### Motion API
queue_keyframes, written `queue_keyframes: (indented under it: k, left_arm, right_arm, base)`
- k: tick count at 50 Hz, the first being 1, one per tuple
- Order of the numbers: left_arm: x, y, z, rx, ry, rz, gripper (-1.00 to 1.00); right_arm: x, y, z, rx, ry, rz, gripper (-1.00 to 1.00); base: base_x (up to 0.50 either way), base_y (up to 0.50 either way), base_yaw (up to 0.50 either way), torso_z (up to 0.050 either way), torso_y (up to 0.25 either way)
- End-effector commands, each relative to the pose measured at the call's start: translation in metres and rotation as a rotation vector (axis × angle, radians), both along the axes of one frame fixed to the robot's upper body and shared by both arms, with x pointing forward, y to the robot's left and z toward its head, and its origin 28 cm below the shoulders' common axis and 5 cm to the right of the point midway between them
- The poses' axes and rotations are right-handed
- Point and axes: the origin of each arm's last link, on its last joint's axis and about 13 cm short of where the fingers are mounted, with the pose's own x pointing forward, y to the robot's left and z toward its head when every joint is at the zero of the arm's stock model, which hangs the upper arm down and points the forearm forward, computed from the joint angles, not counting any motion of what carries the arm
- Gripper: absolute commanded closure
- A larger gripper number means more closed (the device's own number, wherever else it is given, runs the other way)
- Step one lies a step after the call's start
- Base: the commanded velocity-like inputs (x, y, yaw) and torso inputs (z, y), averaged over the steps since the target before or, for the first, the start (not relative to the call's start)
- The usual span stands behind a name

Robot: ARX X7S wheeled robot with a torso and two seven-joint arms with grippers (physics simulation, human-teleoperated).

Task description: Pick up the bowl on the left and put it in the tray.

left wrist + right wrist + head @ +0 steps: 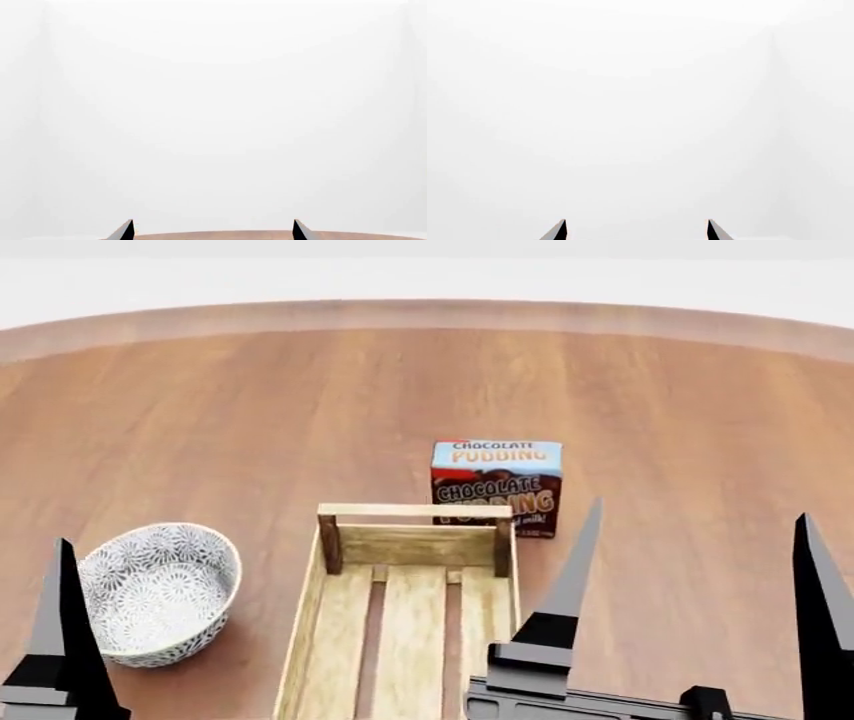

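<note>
On the surface (267,400): I see the bowl (158,592), the tray (407,610) and a pudding box (495,487).
Bowl: left of the tray, just beside it, not touching, upright.
Tray: in the middle, nothing inside.
Pudding box: upright, just behind the tray's far right corner.
Left end effector (212,231): open, holding nothing.
Right end effector (694,580): open, holding nothing, to the right of the tray.

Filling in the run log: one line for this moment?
bowl on table, untouched | tray empty | left gripper open | right gripper open
</note>
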Motion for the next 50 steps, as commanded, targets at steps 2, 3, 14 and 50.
queue_keyframes:
  k: [2, 3, 14, 50]
  left_arm:
    - [0.0004, -0.0008, -0.0005, -0.005, 0.006, -0.007, -1.00]
    - [0.0005, -0.0008, -0.0006, -0.010, 0.006, -0.009, -1.00]
    - [0.0008, -0.0005, -0.0008, -0.028, 0.016, -0.026, -1.00]
    - [-0.0024, 0.0011, 0.0018, -0.075, 0.012, -0.064, -1.00]
  right_arm:
    - [-0.0008, -0.0006, 0.0010, -0.010, 0.002, -0.005, -1.00]
    - [-0.0007, -0.0008, 0.0007, -0.009, 0.002, -0.005, -1.00]
    - [0.0000, -0.0006, -0.0002, -0.003, 0.003, 0.001, -1.00]
    - [-0.0026, -0.0032, 0.0003, 0.021, -0.018, 0.009, -1.00]
  base:
    - [0.02, 0.50, 0.00, 0.000, 0.000]
    - [0.02, 0.50, 0.00, 0.000, 0.000]
    - [0.02, 0.47, 0.00, 0.000, 0.000]
    - [0.00, 0.01, 0.00, 0.045, 0.000]
